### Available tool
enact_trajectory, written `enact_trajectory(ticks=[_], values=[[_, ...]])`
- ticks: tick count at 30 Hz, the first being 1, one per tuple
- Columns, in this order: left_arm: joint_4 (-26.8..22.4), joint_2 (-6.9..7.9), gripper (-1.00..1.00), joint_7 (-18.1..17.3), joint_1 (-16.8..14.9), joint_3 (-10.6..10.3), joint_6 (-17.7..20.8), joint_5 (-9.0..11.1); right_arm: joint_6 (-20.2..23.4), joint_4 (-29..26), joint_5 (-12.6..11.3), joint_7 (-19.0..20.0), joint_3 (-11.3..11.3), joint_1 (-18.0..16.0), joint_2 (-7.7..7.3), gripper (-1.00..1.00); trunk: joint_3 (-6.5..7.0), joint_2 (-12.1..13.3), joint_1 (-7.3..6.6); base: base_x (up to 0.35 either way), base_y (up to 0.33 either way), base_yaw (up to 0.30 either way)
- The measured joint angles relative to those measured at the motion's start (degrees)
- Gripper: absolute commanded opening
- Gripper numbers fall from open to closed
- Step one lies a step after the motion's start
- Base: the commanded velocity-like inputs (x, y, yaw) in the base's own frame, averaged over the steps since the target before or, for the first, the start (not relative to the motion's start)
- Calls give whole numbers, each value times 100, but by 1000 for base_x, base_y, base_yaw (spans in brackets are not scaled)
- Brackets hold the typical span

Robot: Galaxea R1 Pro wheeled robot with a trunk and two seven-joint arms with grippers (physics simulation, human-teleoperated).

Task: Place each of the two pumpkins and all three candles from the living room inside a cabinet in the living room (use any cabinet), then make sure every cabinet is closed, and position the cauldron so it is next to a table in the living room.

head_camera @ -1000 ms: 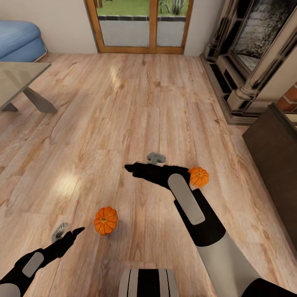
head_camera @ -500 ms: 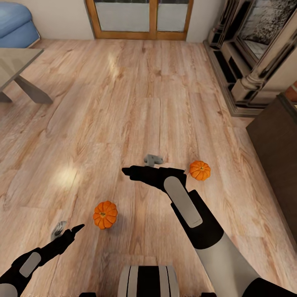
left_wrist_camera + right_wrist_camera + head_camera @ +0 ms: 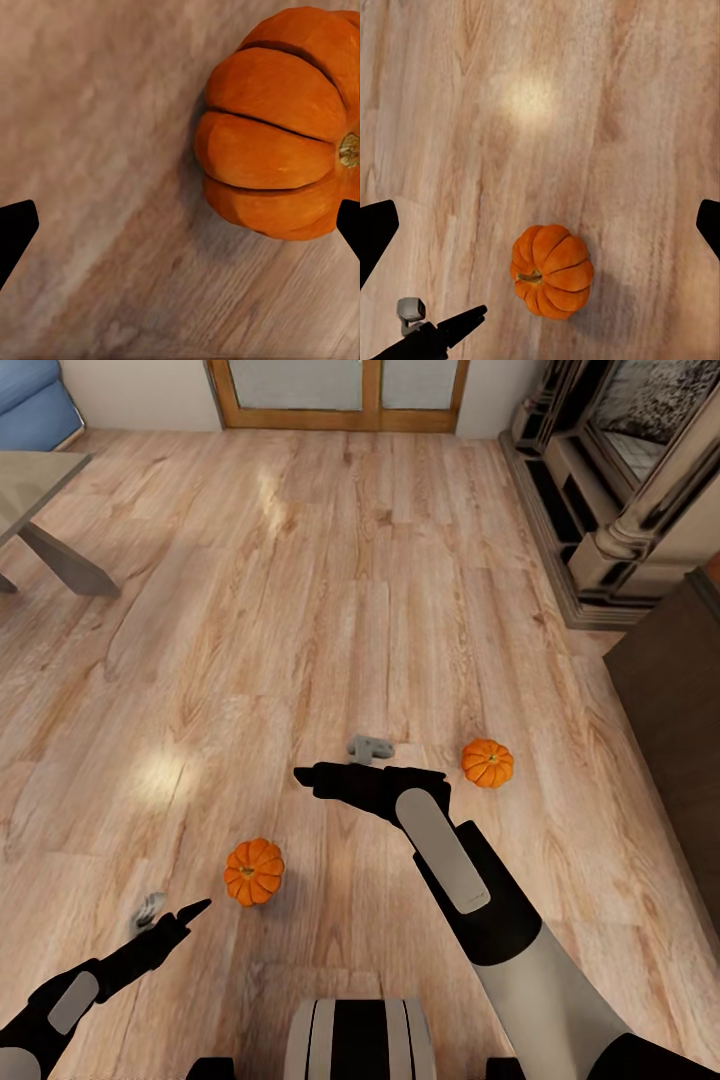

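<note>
Two orange pumpkins lie on the plank floor. One pumpkin [image 3: 254,870] sits just ahead and right of my left gripper [image 3: 172,915], which is open; in the left wrist view this pumpkin [image 3: 285,127] lies off to one side of the gap between the open fingers [image 3: 15,232]. The other pumpkin [image 3: 487,763] rests right of my right forearm. My right gripper [image 3: 335,765] hangs open over the floor, and its wrist view looks down on the first pumpkin [image 3: 551,270]. The dark-brown cabinet [image 3: 680,700] stands at the right edge. The table [image 3: 40,490] shows at upper left. Candles and cauldron are out of view.
The beige-and-black fireplace surround [image 3: 620,490] fills the upper right, beyond the cabinet. Glazed wooden doors [image 3: 340,390] line the far wall, with a blue sofa [image 3: 35,400] in the far left corner. Open wood floor [image 3: 300,610] stretches between table and fireplace.
The whole head view has shifted: doors, table and both pumpkins sit higher in the picture. The right pumpkin now shows clear of my right arm. Both grippers stay open.
</note>
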Motion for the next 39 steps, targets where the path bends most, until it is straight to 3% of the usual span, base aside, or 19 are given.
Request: enact_trajectory(ticks=[19,39], values=[[9,14,100,-5,-2,0,-1,-32,0,-11,0,0,0,0,0,100,0,0,0,1,-46,0],[16,14,100,8,2,-1,-2,-39,-6,-11,0,0,4,0,0,100,0,0,-1,96,-29,0]])
